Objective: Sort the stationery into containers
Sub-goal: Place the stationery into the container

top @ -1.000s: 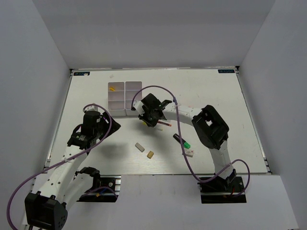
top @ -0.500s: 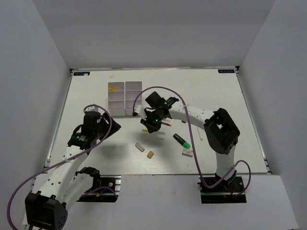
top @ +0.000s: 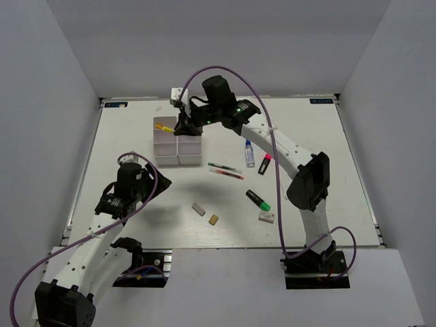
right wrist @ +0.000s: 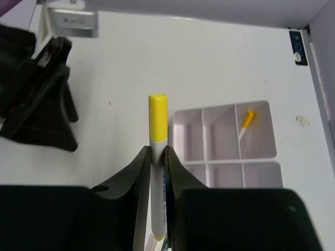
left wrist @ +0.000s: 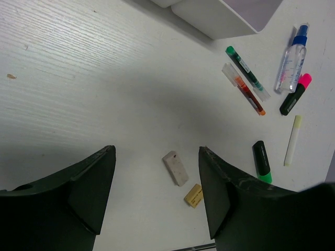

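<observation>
**Q:** How did the organiser (top: 167, 162) on the bench (top: 306, 136) lie from the right gripper (top: 184, 125)?

**A:** Just below; the gripper hung over its far row. The left gripper (left wrist: 156, 151) was open and well apart (left of the grey eraser (left wrist: 176, 167)).

**Q:** And the marker (right wrist: 158, 157)?

**A:** White, yellow-capped, pinched in the right gripper, its long axis along the fingers.

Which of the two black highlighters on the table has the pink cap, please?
The pink-capped highlighter lies right beside the blue-capped bottle; the other highlighter, lower in the top view, has a green cap.
</observation>
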You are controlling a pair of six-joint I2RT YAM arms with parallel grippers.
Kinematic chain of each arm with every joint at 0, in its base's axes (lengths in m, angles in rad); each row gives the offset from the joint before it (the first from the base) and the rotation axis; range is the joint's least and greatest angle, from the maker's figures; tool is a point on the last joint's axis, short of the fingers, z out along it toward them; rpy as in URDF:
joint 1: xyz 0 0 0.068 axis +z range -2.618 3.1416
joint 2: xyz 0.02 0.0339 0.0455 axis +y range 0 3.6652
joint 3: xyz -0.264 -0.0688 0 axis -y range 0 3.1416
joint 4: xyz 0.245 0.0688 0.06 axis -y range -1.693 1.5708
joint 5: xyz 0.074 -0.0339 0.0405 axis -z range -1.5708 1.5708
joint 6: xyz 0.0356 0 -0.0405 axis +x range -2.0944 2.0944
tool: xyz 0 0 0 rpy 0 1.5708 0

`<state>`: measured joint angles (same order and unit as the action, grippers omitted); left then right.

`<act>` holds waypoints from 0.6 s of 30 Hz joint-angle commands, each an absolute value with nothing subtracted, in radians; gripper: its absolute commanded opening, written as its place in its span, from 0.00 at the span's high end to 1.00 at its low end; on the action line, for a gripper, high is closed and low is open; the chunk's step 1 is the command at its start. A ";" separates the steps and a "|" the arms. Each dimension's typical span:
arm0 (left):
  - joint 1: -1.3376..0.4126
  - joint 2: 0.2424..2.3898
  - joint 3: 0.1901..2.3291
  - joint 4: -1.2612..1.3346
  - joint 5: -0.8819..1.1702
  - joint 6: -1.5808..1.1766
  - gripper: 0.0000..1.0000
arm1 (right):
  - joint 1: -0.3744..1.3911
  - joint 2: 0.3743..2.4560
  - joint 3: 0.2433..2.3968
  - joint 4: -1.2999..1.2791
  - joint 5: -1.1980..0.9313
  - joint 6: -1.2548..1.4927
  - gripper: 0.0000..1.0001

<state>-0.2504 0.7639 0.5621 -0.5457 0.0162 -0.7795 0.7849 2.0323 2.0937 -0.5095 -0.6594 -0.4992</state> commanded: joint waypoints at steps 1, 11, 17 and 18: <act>-0.247 0.741 0.554 -0.540 0.028 -0.785 0.26 | 0.762 2.126 2.172 -0.365 -0.764 -0.405 1.00; -0.247 0.723 0.545 -0.549 0.028 -0.795 0.26 | 0.758 2.200 2.114 0.187 -0.795 -0.229 1.00; -0.247 0.723 0.535 -0.558 0.048 -0.795 0.26 | 0.747 2.241 2.060 0.479 -0.753 -0.146 1.00; -0.247 0.732 0.535 -0.549 0.048 -0.795 0.26 | 0.744 2.247 2.046 0.521 -0.732 -0.117 1.00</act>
